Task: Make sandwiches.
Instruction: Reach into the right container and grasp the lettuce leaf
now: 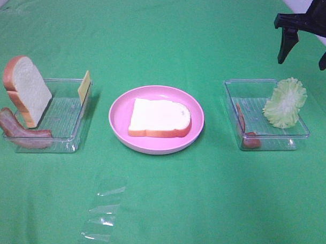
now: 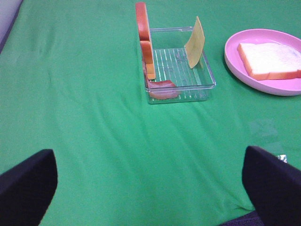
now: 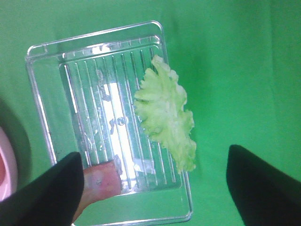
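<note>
A green cloth surface (image 1: 166, 42) is seen from above; a round pink plate (image 1: 116, 120) is set at its middle, and one white bread slice (image 1: 159, 117) with an orange-brown crust is laid flat on it. A clear left tray (image 1: 64, 116) is placed to the left of the plate; a second bread slice (image 1: 29, 90) is stood on edge at its far left corner, tilted, with a reddish bacon strip (image 1: 18, 130) curled at its foot; a thin yellow cheese square (image 1: 84, 86) is propped upright against the wall nearest the plate. A clear right tray (image 1: 249, 98) is placed to the right of the plate; a ruffled lettuce leaf (image 1: 285, 103) is leaned on its outer wall, and another bacon strip (image 1: 252, 141) is lodged along the wall nearest the plate. A scrap of clear film (image 1: 103, 211) is left on the cloth at the front.

The right pincer (image 1: 302, 62) is held in the air behind the right tray, released, nothing gripped; the left pincer (image 2: 149, 174), shown only by its wrist camera, is spread wide and empty, well apart from the left tray.
</note>
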